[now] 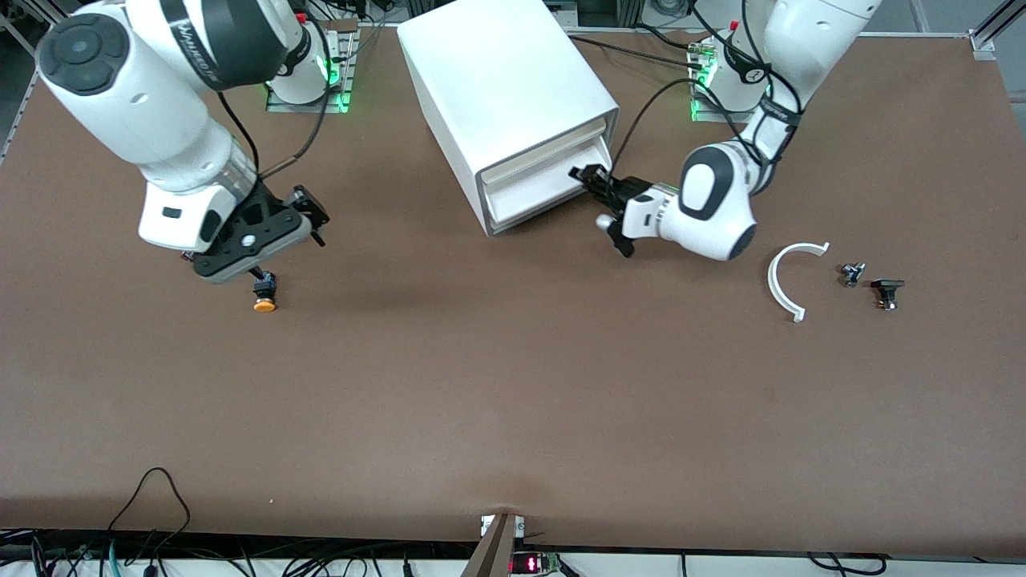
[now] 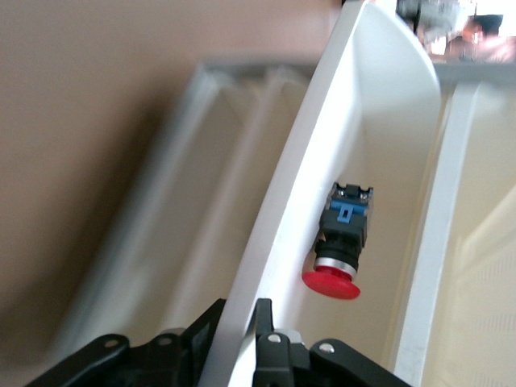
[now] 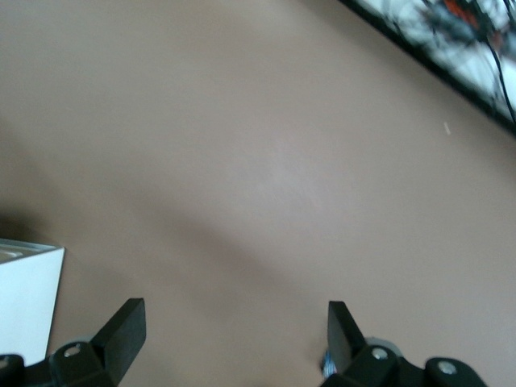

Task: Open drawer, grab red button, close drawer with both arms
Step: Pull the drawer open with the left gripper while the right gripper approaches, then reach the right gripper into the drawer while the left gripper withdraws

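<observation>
The left gripper (image 1: pixel 591 186) is at the cabinet front, its fingers (image 2: pixel 266 339) closed on the front wall of the drawer (image 1: pixel 539 196), one finger on each face of the wall. The drawer is pulled slightly out of the white cabinet (image 1: pixel 506 104). The left wrist view shows what the front view does not: the button (image 2: pixel 340 246) lies inside the drawer, just past the gripped front wall, on its side with its red cap toward the gripper. In the front view the drawer's inside is hidden.

The right gripper (image 1: pixel 255 250) hangs over the counter (image 1: pixel 513 401) toward the right arm's end, well apart from the cabinet. Its fingers (image 3: pixel 121 330) are spread and hold nothing; the right wrist view shows only bare brown surface between them and a white corner at the frame edge. The front view shows an orange-capped button (image 1: pixel 264 295) on the counter just beside this gripper, nearer the front camera.

Toward the left arm's end, near the left arm's wrist, lie a white curved plastic piece (image 1: pixel 789 280) and two small dark parts (image 1: pixel 870 284) beside it.

The counter is covered in plain brown material. Black cables (image 1: pixel 144 513) run along its edge nearest the front camera, and green lights glow at both arm bases.
</observation>
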Available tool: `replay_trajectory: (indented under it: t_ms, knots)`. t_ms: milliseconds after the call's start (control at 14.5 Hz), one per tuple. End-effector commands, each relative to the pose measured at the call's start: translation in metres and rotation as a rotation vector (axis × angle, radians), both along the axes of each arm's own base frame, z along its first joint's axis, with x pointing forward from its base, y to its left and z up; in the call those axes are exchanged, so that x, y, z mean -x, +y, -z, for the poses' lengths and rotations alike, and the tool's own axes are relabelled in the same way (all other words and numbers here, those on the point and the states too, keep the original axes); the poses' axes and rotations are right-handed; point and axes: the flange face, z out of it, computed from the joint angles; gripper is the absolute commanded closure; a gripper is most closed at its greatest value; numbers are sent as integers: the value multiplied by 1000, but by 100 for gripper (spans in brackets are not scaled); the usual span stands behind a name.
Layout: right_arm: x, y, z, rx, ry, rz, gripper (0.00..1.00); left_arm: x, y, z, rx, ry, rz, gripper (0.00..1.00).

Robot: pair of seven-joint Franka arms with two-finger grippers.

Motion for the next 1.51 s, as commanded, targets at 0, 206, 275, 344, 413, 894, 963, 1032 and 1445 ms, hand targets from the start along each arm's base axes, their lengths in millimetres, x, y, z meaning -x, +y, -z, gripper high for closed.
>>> replay_trajectory:
  t_ms: [0, 206, 275, 344, 413, 894, 963, 1032, 1445]
  knots:
    - [-14, 45, 3, -27, -24, -111, 0, -47, 43, -1, -60, -123, -117, 84]
    - [-5, 84, 3, -113, -8, -280, 0, -56, 53, -5, -62, -139, -134, 1]
    - [-4, 101, 13, -172, 26, -341, 0, -57, 55, -7, -60, -138, -137, 0]
    - [3, 119, 17, -249, 54, -380, 0, -59, 56, -11, -57, -150, -138, 0]
    - [14, 142, 23, -276, 64, -454, 0, -61, 57, -21, -55, -168, -140, 0]
    - [41, 233, 86, -210, 2, -804, 0, -112, 106, -116, -177, -506, -366, 0]
    - [43, 239, 102, -204, 14, -850, 0, -114, 112, -135, -179, -543, -376, 0]
    - [51, 250, 111, -177, 18, -891, 0, -117, 136, -155, -206, -587, -377, 0]
    - [68, 283, 150, -98, -10, -958, 0, -93, 232, -309, -577, -680, -69, 0]
